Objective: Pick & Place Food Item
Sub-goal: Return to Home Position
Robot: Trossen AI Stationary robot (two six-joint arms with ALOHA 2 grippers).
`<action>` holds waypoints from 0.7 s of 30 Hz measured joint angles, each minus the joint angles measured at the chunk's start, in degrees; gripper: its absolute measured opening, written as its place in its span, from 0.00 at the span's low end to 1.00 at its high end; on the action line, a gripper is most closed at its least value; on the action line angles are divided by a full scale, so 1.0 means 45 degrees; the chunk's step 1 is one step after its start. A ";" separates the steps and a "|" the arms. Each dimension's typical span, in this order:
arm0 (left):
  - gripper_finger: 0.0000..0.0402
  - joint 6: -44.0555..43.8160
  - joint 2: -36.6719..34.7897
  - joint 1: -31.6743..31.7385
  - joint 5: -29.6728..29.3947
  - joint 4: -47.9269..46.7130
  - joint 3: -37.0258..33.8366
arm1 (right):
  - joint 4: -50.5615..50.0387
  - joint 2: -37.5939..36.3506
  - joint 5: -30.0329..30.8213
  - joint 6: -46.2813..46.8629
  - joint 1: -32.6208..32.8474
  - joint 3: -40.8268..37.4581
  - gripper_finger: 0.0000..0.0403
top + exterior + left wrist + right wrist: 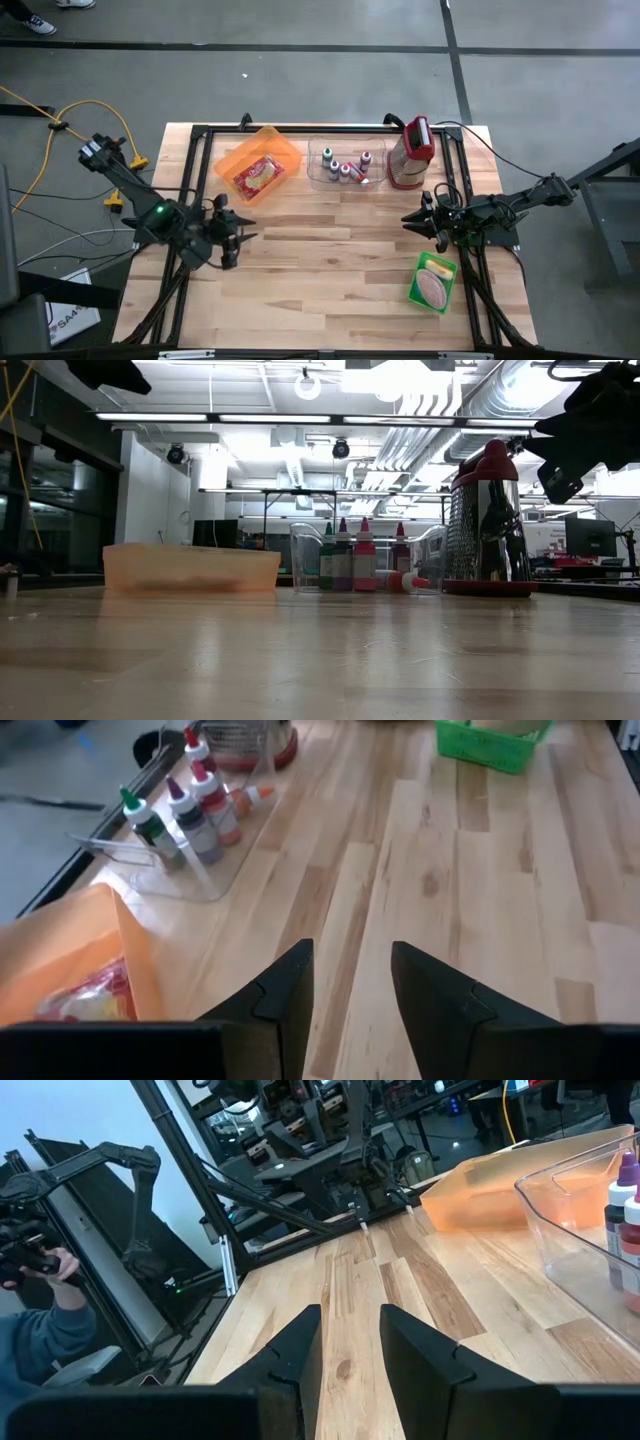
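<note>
An orange bin at the table's far left holds a red and yellow food packet, also seen in the left wrist view. A green tray near the right front holds a round brownish food item. My left gripper hovers open over bare wood, in front of the orange bin, with nothing between its fingers. My right gripper waits open at the right, level above the table, also holding nothing.
A clear bin with several small bottles stands at the far middle. A red and silver grater stands upright beside it. A black frame runs around the table's edges. Bare wood lies between the arms. A person shows beyond the table.
</note>
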 joint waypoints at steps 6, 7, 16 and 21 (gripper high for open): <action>0.33 -0.0277 -0.0019 -0.1104 -0.0893 -0.0086 -0.0423 | 0.0000 0.0001 0.0000 0.0000 0.0000 0.0000 0.23; 0.33 -0.0447 -0.0019 -0.1271 -0.1061 -0.0077 -0.0592 | 0.0000 0.0005 0.0000 0.0000 0.0000 0.0000 0.23; 0.33 -0.1016 -0.0963 -0.2469 -0.3401 -0.0135 -0.2263 | 0.0003 0.0005 0.0000 0.0000 0.0000 0.0000 0.23; 0.33 0.0449 -0.1634 -0.2276 -0.2945 0.0424 -0.2302 | 0.0005 0.0005 0.0000 0.0000 0.0000 0.0000 0.23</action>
